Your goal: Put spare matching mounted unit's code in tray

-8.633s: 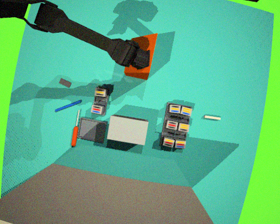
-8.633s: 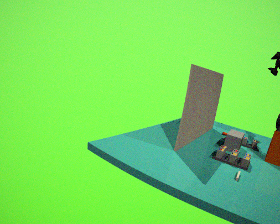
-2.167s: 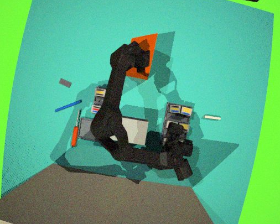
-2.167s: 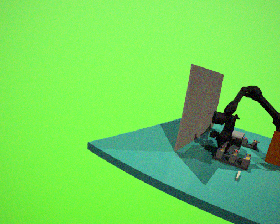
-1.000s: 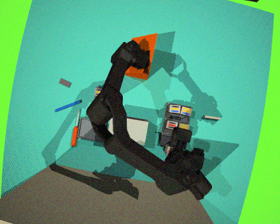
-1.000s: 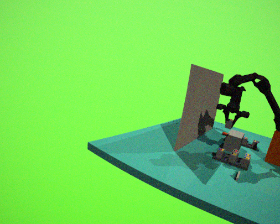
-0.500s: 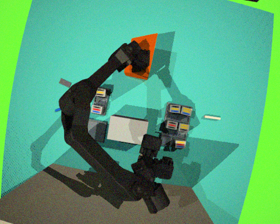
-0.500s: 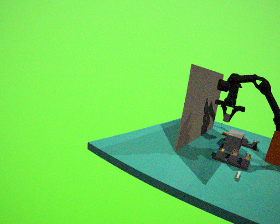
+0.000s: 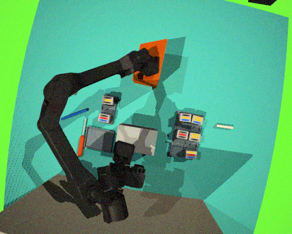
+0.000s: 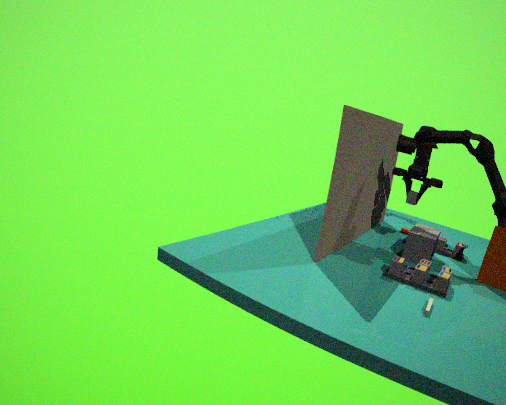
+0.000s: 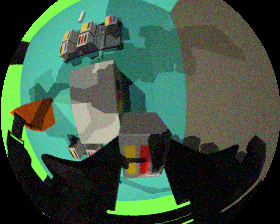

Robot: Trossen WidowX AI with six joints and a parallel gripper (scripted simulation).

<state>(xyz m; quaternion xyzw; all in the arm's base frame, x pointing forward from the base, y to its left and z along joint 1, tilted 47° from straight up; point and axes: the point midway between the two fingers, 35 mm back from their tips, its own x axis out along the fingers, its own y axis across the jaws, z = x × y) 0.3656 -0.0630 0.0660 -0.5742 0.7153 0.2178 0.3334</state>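
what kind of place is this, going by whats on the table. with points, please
Probably a parts or repair workbench: a rack of colour-striped spares (image 9: 185, 127) (image 10: 417, 279) (image 11: 92, 42), an orange-handled screwdriver (image 9: 81, 145) lying beside a shallow grey tray (image 9: 100, 139), and a robot gripper (image 10: 413, 195) (image 11: 145, 155) holding another striped block (image 10: 412, 198) (image 11: 144, 125).

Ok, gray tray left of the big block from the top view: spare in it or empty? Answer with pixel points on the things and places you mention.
Empty. The gray tray (image 9: 100, 139) shows only its bare floor; the striped spare (image 10: 411, 198) (image 11: 144, 157) is in the gripper (image 10: 412, 199) (image 11: 144, 167).
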